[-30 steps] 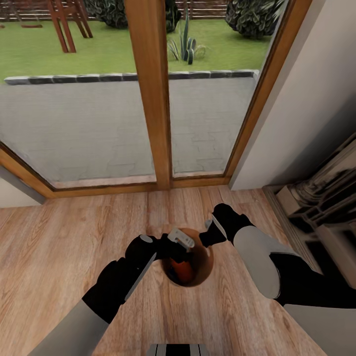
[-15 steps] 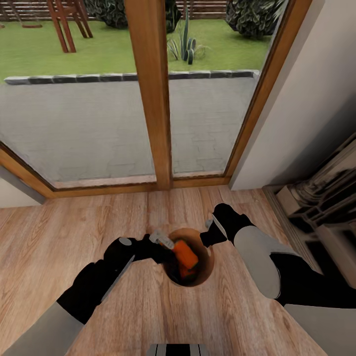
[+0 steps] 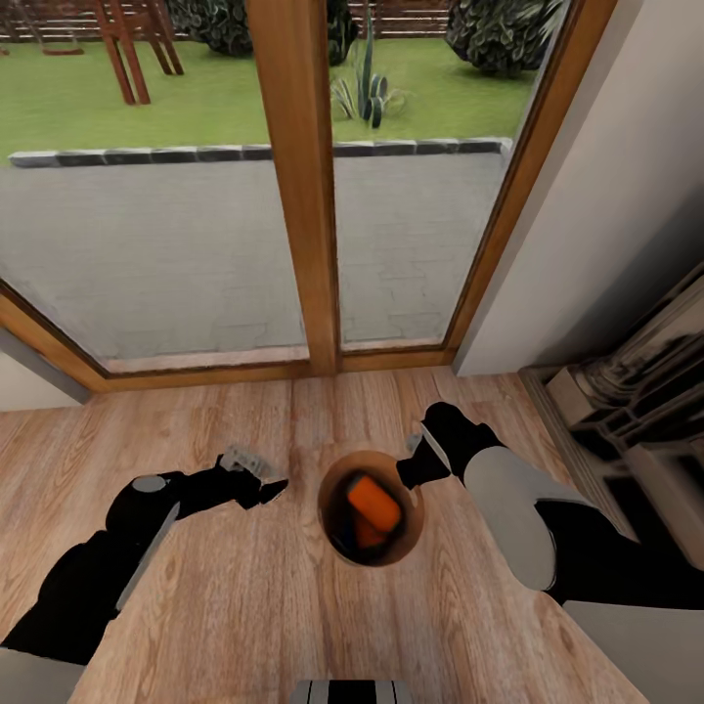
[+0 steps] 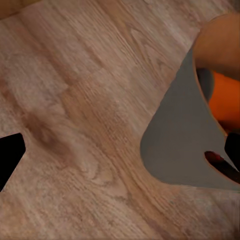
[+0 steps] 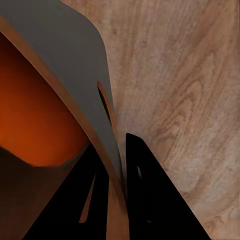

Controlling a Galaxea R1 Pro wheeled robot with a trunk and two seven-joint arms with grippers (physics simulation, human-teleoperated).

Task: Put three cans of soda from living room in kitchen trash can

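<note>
The tash can (image 3: 415, 512), grey outside and brown inside, stands on the wood floor in front of me. An orange can of soda (image 3: 374, 502) lies tilted inside it, over a second orange one (image 3: 363, 534). My left gripper (image 3: 262, 473) hovers open and empty just left of the tash can. In the left wrist view its grey wall (image 4: 180, 140) and an orange can (image 4: 227, 100) show beside that open gripper (image 4: 120, 152). My right gripper (image 3: 406, 463) is shut on the rim's right side. In the right wrist view its fingers (image 5: 117, 175) pinch the wall (image 5: 65, 60) by the slot handle (image 5: 105, 105).
Wood-framed glass doors (image 3: 303, 196) stand straight ahead, with a paved patio and lawn beyond. A white wall (image 3: 606, 196) and a dark ornate fireplace surround (image 3: 636, 411) close off the right. Open wood floor (image 3: 147, 430) lies to the left.
My left gripper has let the orange can go into the tash can and drawn back to the left, open. The right gripper and the tash can have stayed in place.
</note>
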